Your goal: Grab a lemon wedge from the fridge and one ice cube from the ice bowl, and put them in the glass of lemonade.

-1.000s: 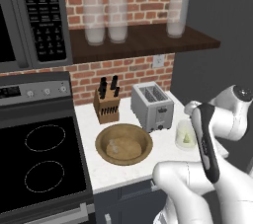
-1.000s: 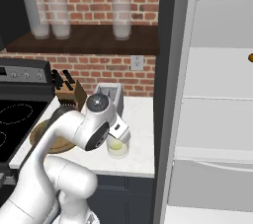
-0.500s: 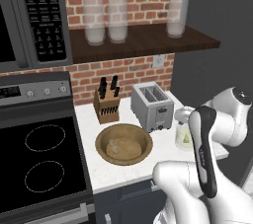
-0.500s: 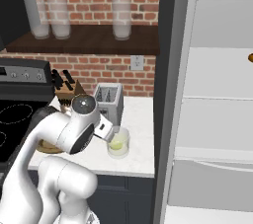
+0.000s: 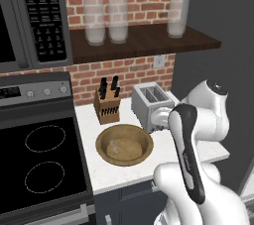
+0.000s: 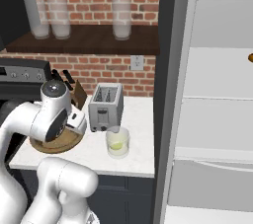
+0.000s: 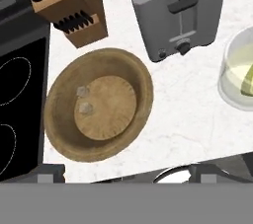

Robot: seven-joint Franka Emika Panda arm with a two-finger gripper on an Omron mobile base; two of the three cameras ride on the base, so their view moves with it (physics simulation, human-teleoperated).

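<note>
Arm swings left off glass of lemonade (image 6: pixel 117 141), lemon wedge (image 7: pixel 248 84) already floating inside; hand now hangs above ice bowl (image 7: pixel 98 104) on table (image 7: pixel 197 124). Pincer spread wide, empty. Two ice cubes (image 7: pixel 84 100) in bowl; ice pick judged next.

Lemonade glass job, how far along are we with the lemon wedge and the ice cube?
Half done, it seems: a yellow-green lemon wedge already sits in the glass of lemonade, and the fridge stands open. In hand: nothing held; the open gripper looks down over the ice bowl, where two ice cubes lie. Left: pick up one cube and drop it into the glass.
</note>
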